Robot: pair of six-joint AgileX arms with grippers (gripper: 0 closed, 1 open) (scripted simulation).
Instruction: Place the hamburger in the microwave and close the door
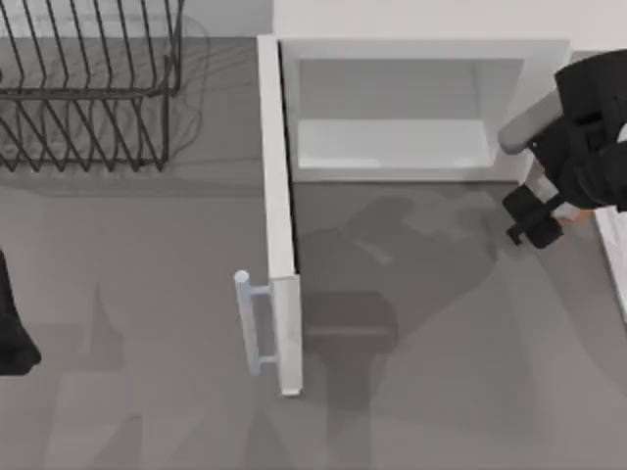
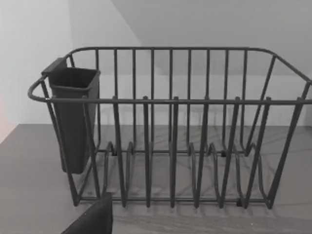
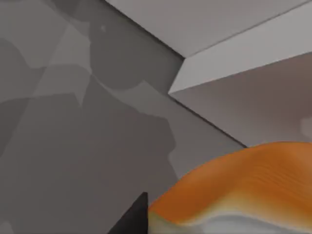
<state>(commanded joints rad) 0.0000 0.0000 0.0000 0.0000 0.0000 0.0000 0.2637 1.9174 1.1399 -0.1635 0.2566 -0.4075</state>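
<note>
the right gripper (image 1: 537,217), at the top view's right edge, appears closed on the hamburger (image 3: 243,185), though the grip is partly hidden. the carry is underway; next it must swing left into the microwave (image 1: 392,137), door (image 1: 279,225) open. the left wrist view shows a wire rack (image 2: 170,126).

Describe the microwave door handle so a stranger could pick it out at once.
Start at the large white boxy microwave at the table's back. Its flat white door swings open toward the front. On the door's free end, facing the table's left, sits the pale cylindrical bar handle, the only rounded bar there, unlike the black wire rack.
</note>
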